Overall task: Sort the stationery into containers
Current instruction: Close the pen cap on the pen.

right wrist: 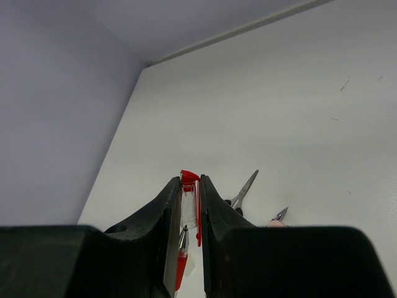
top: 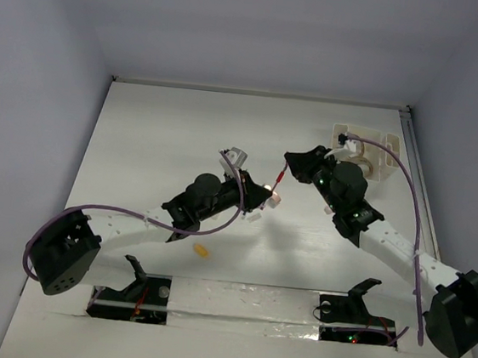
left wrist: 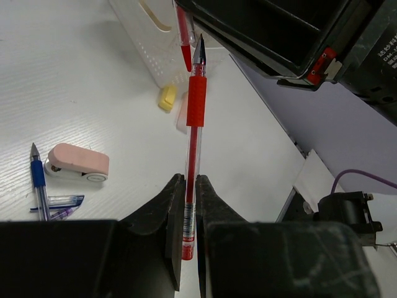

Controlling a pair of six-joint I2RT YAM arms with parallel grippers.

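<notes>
My left fingers (left wrist: 178, 187) were closed tight on the red clear-barrelled pen (left wrist: 196, 99) over the surface's (top: 158, 136) middle. Right fingers (right wrist: 172, 194) pinched a red-topped clear plastic cap (right wrist: 188, 180). I needed tip and cap coaxial, pushing slow.

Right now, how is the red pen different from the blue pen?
The clear-barrelled red pen with a red rubber grip is pinched in the left hand, above the white table; the clear-barrelled blue pen with a blue grip lies loose on it. The red pen's grip is red; the blue pen's is blue. Both show bare pointed tips.
</notes>
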